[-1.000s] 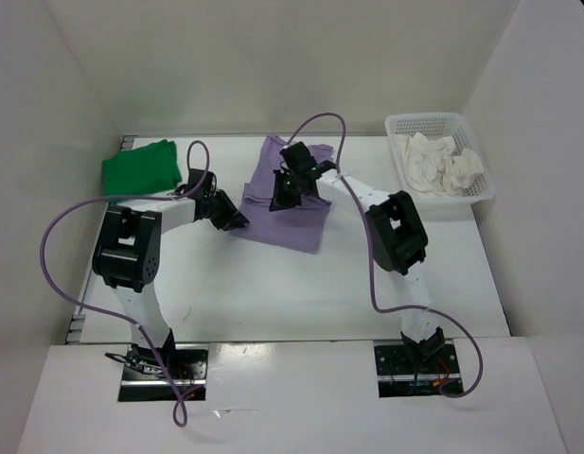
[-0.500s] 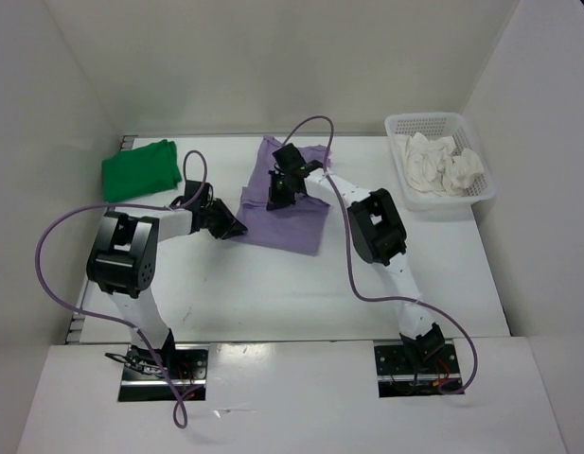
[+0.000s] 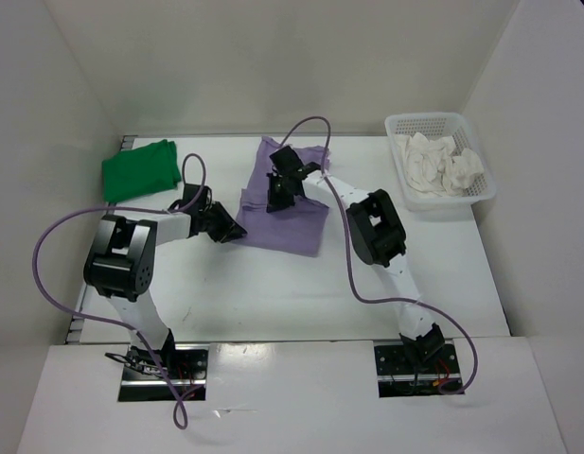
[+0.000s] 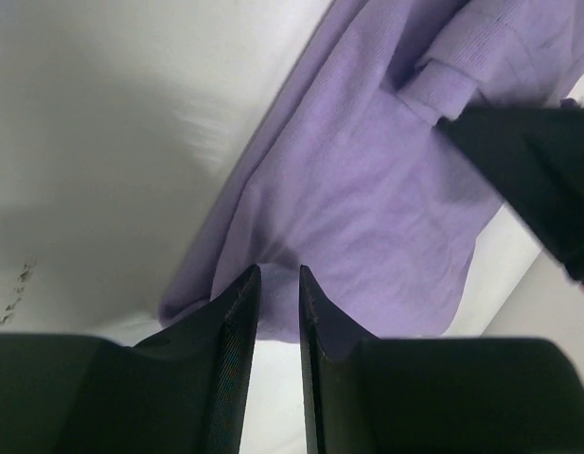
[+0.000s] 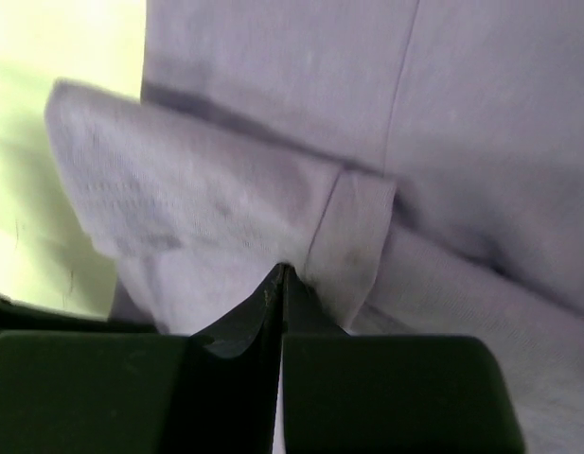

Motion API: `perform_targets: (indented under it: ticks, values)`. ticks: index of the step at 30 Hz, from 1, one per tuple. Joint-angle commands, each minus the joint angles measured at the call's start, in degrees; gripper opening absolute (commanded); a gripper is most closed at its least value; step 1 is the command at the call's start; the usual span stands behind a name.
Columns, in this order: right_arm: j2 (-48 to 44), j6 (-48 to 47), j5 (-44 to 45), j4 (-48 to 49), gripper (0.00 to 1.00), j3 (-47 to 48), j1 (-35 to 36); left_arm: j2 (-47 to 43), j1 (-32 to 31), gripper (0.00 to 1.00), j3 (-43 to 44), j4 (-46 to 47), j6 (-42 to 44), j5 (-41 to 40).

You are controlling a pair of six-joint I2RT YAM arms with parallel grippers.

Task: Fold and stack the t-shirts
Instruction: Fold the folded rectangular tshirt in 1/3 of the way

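The light purple t-shirt (image 3: pixel 296 225) lies partly folded at the table's middle back. My left gripper (image 3: pixel 233 230) is at its near left corner, jaws narrowly apart with the fabric's edge (image 4: pixel 367 208) just at the tips (image 4: pixel 279 272). My right gripper (image 3: pixel 275 200) is over the shirt's upper left part, jaws shut tight on a fold by the sleeve hem (image 5: pixel 282 270). A folded green t-shirt (image 3: pixel 140 168) rests at the back left. Crumpled in the basket lies the white t-shirt (image 3: pixel 443 165).
The white mesh basket (image 3: pixel 441 120) stands at the back right corner. White walls close the table on three sides. Purple cables loop from both arms over the table's left and middle.
Both grippers have shifted a little, and the purple t-shirt has stayed in about the same place. The right arm's elbow has swung left.
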Motion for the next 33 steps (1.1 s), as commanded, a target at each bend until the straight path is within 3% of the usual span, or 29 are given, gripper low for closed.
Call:
perform_targets:
  ticks: [1, 5, 7, 8, 9, 13, 16, 17, 20, 23, 28, 33]
  values:
    - [3.53, -1.54, 5.03, -1.00, 0.01, 6.68, -0.80, -0.73, 0.19, 0.31, -3.13, -4.60, 1.83, -1.24]
    - [9.07, -2.77, 10.91, -3.27, 0.01, 20.04, -3.97, -1.26, 0.19, 0.31, -3.66, -5.83, 2.36, -2.29]
    - [15.57, -2.77, 12.24, -6.78, 0.01, 35.13, -6.51, -1.79, 0.19, 0.31, -3.67, -6.36, 2.36, -2.30]
    - [18.55, -2.77, 12.24, -12.54, 0.01, 49.46, -7.31, -1.79, 0.19, 0.31, -3.67, -6.36, 2.36, -2.30]
    - [20.32, -1.81, 9.28, -13.21, 0.01, 51.43, -8.19, -2.58, 0.19, 0.31, -3.14, -6.97, 2.36, -2.30]
    - [7.81, -1.44, 7.06, -13.38, 0.02, 41.10, -9.61, -4.69, 0.19, 0.31, -1.91, -7.59, 2.36, -2.30]
    - [-0.99, -5.49, 4.95, -10.77, 0.04, 24.35, -6.54, -6.10, 0.19, 0.31, -0.51, -7.59, 2.36, -2.30]
    - [-7.37, -6.10, 3.90, -8.67, 0.04, 12.81, -4.70, -6.10, 0.19, 0.33, 0.11, -7.59, 2.36, -2.30]
    - [-14.88, -4.80, -0.84, -2.24, 0.04, -4.90, -3.46, -6.10, 0.19, 0.33, 0.64, -7.59, 2.36, -1.08]
    - [-17.10, -4.10, -2.70, 1.10, 0.04, -14.87, -2.93, -5.49, 0.19, 0.33, 1.69, -7.59, 2.36, -0.45]
    - [-16.50, -4.09, -3.49, 3.66, 0.04, -17.98, -2.31, -6.10, -0.34, 0.33, 2.93, -8.29, 2.98, 0.07]
    - [-10.09, -4.09, -1.47, 4.27, 0.01, -12.90, -2.31, -6.10, -5.08, 0.33, 7.23, -8.91, 2.98, 0.07]
